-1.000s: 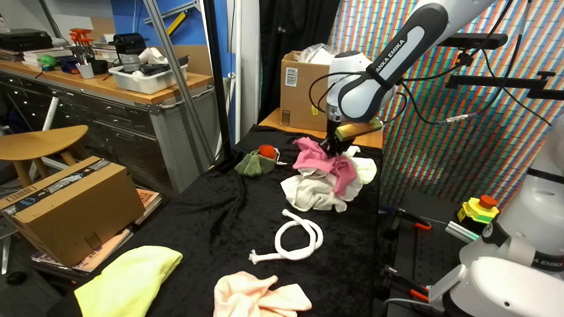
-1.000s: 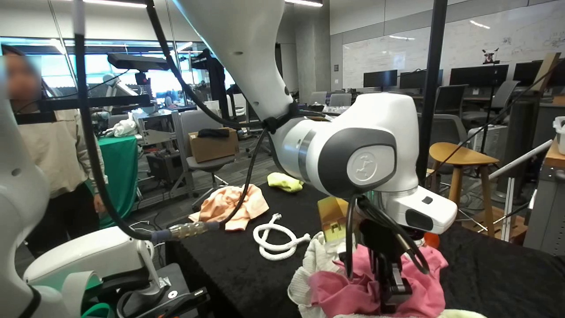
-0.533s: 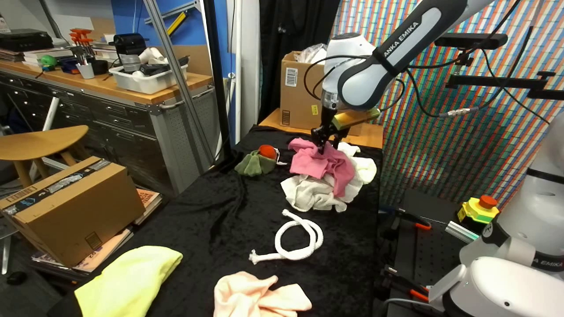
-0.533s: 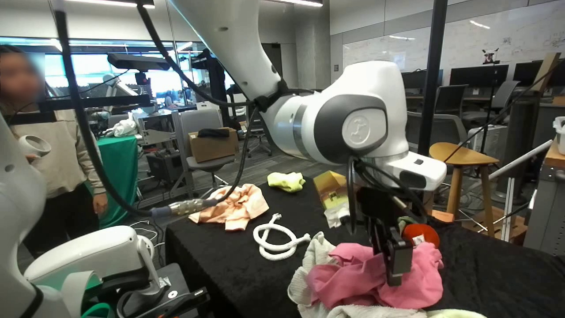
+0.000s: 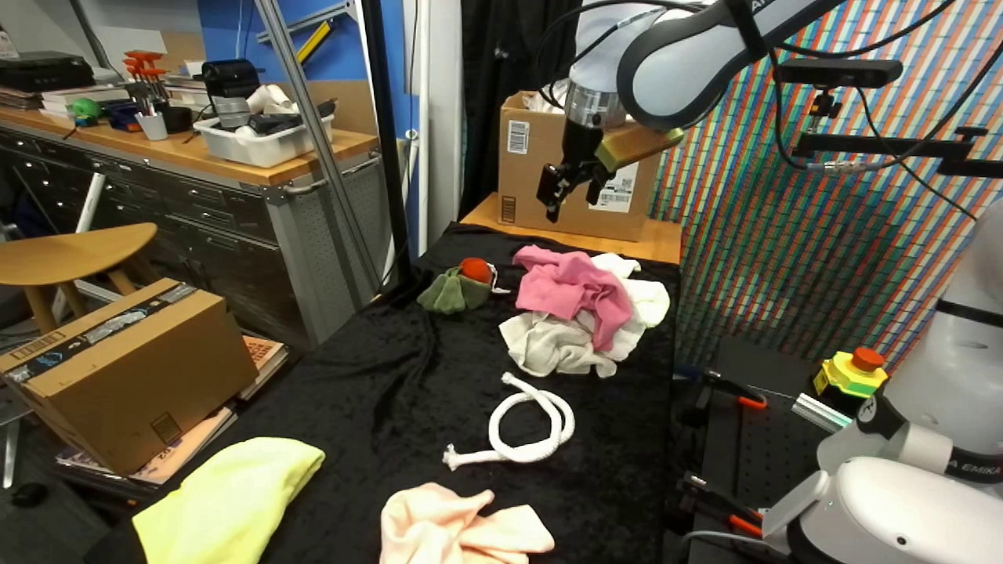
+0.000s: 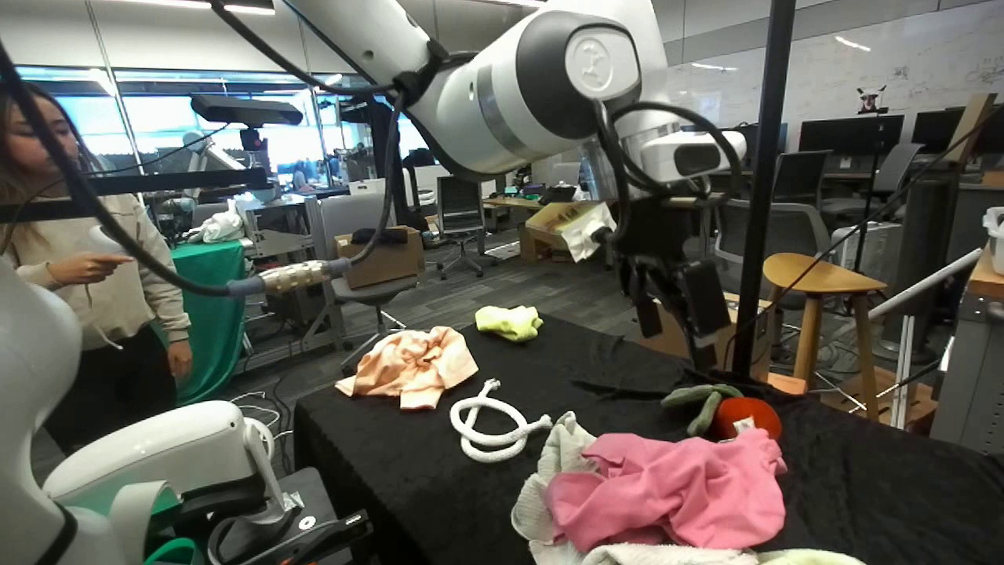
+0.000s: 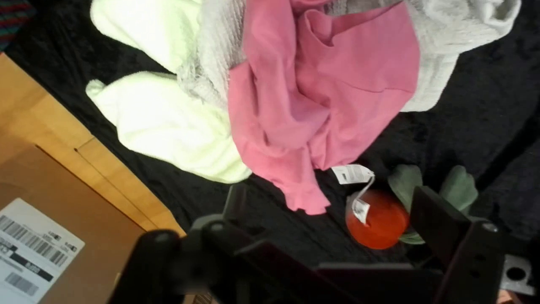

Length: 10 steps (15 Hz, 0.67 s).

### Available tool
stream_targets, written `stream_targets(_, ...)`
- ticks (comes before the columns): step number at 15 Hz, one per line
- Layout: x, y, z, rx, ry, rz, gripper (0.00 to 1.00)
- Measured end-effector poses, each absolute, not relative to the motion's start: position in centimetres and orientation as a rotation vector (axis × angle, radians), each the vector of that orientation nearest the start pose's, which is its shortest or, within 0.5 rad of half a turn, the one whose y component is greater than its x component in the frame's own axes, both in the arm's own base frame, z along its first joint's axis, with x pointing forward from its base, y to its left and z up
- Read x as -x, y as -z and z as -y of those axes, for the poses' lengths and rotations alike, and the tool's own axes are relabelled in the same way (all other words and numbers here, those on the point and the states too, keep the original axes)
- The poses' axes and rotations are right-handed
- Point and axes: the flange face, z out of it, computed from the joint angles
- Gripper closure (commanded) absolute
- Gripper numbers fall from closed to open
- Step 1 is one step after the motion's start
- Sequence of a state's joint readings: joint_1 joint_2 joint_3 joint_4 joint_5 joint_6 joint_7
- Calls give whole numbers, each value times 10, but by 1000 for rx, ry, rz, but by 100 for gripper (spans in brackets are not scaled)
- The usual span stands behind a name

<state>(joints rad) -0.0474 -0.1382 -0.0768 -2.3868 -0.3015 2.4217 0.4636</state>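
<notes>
Cloth pile [image 5: 576, 288] on tbl [image 5: 376, 427], rope [image 5: 526, 453] nr pile (tool [image 5: 573, 207] abv)

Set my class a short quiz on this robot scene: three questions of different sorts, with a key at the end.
1. Multiple choice: what does the pink cloth lie on?
A) the cardboard box
B) the off-white cloth
C) the wooden stool

2. True or false: the gripper hangs clear of the pink cloth with its jaws apart.

3. Fill in: in both exterior views, a looped ____ lies between the peach cloth and the pink cloth.

Key: 1. B. 2. True; a gap shows between it and the cloth in both exterior views. 3. White rope.
</notes>
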Motion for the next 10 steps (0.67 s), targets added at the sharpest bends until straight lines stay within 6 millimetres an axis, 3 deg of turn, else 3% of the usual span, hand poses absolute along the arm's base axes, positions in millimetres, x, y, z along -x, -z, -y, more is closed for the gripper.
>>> stream_targets(4,-496,-399,5,3257,367,-406,0)
stream_targets(10,-488,-367,-65,3223,225,-214,0)
